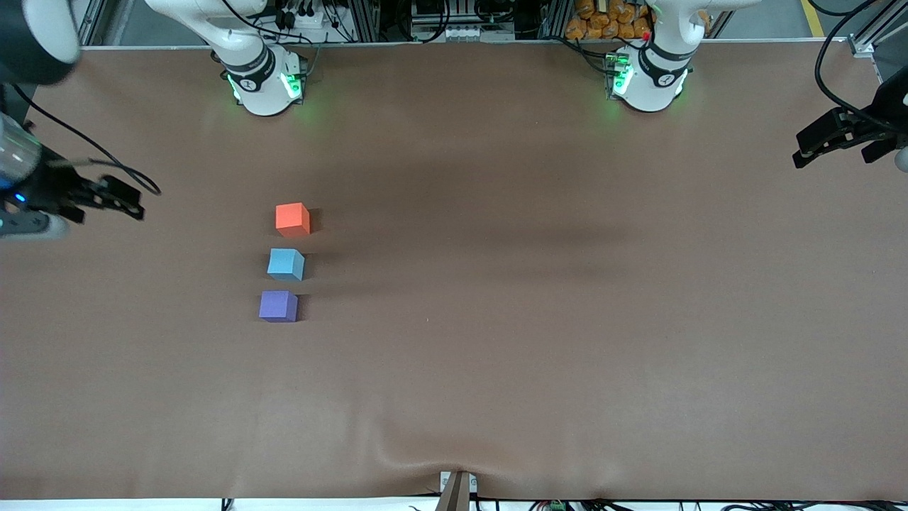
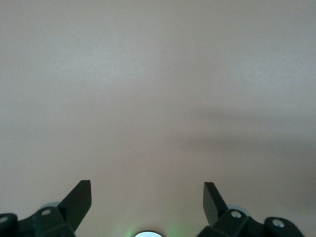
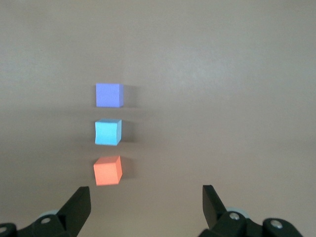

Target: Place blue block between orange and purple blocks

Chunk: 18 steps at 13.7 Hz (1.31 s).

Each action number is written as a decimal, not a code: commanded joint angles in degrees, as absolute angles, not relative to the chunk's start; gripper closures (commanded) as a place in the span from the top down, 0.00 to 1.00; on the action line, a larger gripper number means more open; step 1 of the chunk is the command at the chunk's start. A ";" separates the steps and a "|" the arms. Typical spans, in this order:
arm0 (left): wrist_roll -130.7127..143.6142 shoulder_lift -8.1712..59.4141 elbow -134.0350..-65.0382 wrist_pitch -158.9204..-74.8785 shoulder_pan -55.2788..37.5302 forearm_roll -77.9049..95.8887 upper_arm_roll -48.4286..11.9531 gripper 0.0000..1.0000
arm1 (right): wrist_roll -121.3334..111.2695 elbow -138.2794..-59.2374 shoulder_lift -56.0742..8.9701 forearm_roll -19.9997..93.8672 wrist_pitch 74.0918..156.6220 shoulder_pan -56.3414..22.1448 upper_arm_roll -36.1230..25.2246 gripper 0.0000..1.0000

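Blue block (image 1: 286, 264) sits between orange block (image 1: 292, 219) and purple block (image 1: 278, 306).

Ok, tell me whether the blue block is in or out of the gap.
In: the blue block sits between the orange block and purple block.

Brown table (image 1: 567, 319) with 3 blocks (image 1: 286, 264)

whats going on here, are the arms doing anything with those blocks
Nothing is being handled right now. The blue block sits on the table in a line between the orange block and the purple block, apart from both. The right tool and left tool are open and empty, each over its own end of the table.
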<state>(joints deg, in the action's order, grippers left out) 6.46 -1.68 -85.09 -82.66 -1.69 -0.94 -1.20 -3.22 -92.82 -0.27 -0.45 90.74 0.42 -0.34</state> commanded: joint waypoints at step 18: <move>7.29 -2.64 -86.22 -81.64 -1.76 -0.62 -1.75 1.00 | -0.79 -86.40 0.62 2.81 81.91 0.79 -0.18 1.00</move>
<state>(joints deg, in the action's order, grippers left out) 6.63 -1.68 -85.08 -81.40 -1.71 -0.94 -1.38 -1.56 -86.64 0.01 1.84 82.66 0.34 -0.37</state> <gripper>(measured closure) 0.000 0.000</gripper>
